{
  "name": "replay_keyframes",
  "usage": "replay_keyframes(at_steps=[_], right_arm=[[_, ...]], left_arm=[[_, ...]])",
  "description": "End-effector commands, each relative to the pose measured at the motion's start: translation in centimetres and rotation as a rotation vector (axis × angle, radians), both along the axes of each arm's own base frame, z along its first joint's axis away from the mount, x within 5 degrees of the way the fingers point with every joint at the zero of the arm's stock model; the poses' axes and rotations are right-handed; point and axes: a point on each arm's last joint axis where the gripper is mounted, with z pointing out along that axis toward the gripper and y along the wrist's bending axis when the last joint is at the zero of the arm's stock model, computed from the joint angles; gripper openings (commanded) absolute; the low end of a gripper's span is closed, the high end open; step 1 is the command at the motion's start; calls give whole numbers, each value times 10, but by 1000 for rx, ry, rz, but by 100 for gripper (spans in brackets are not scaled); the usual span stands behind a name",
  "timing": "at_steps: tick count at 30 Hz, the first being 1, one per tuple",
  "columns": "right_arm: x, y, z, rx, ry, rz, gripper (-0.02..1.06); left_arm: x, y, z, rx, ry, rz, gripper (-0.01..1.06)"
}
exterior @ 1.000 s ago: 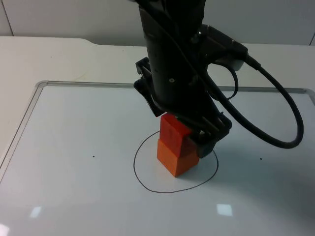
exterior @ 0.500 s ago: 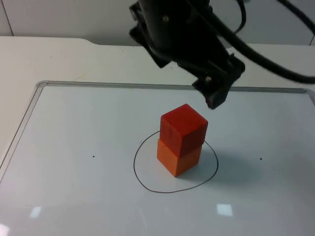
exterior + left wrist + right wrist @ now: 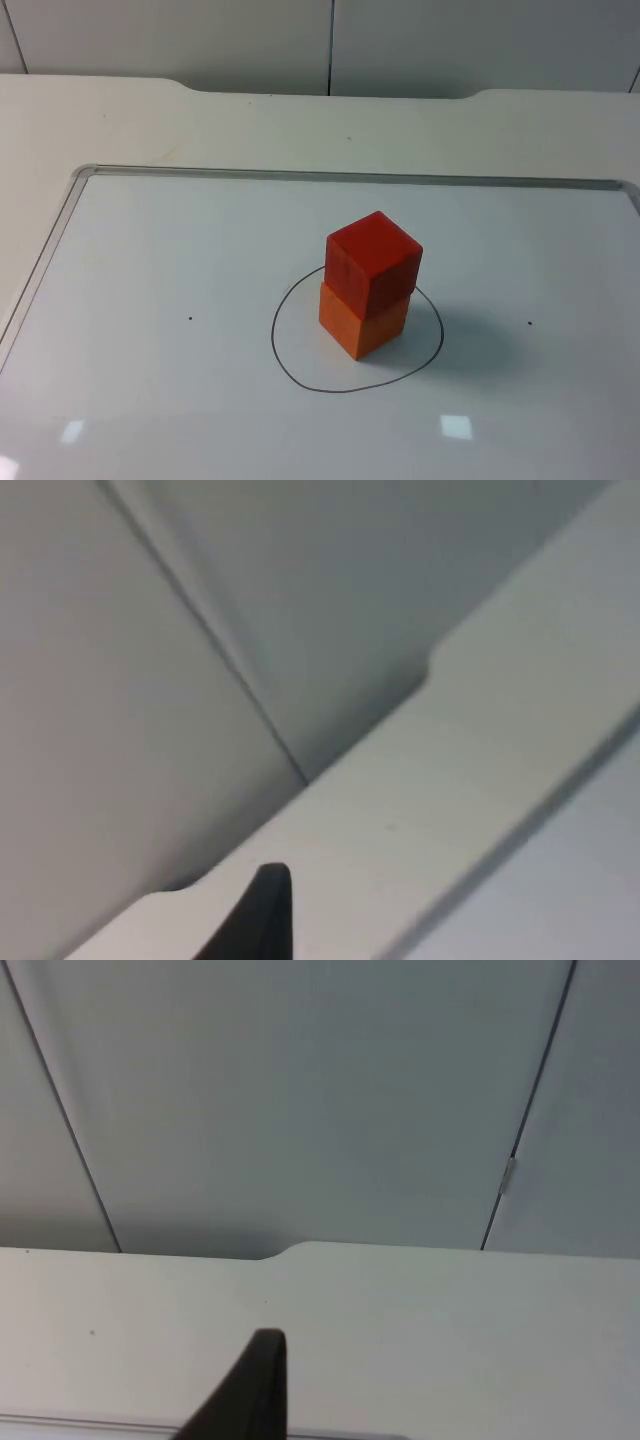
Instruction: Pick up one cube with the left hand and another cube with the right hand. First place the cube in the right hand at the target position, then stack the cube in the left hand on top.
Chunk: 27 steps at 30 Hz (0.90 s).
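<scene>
Top view: red cube (image 3: pixel 373 263) sits squarely on orange cube (image 3: pixel 362 321), faces touching, top one turned a bit vs the lower so its corners overhang slightly; stack upright, inside the hand-drawn black circle (image 3: pixel 283 359) on the whiteboard (image 3: pixel 150 300); orange cube stands about in the middle of the ring, clear of the line; whiteboard's metal edge (image 3: pixel 300 174) runs across behind, white table (image 3: pixel 120 120) beyond it, grey partition wall (image 3: pixel 450 40) at the back; two small dots on the board, one well left of the ring, one well right.

Left wrist view: one black fingertip (image 3: pixel 255 915) of the left gripper over the table edge w/ the wall behind; no cube near it, nothing between the fingers that I can see; can't tell if the fingers are spread or together.

Right wrist view: right gripper's black fingertip (image 3: pixel 250 1385) above the white table, facing the wall panels; no cube by it; finger state likewise can't be told; both cubes lie apart from either gripper, free-standing on the board.
</scene>
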Motion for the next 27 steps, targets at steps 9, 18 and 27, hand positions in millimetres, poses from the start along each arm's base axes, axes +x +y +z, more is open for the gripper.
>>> replay_keyframes(at_steps=[9, 18, 27], right_arm=[[1, 1, 0, 2, -12, 3, 106], [1, 1, 0, -1, -18, 2, 106], [1, 0, 1, -13, -26, 0, 106]], left_arm=[[22, 139, 42, -223, -21, 434, 105], [20, 204, 21, -216, 4, 654, 105], [28, 203, -25, -196, 66, 649, 105]])
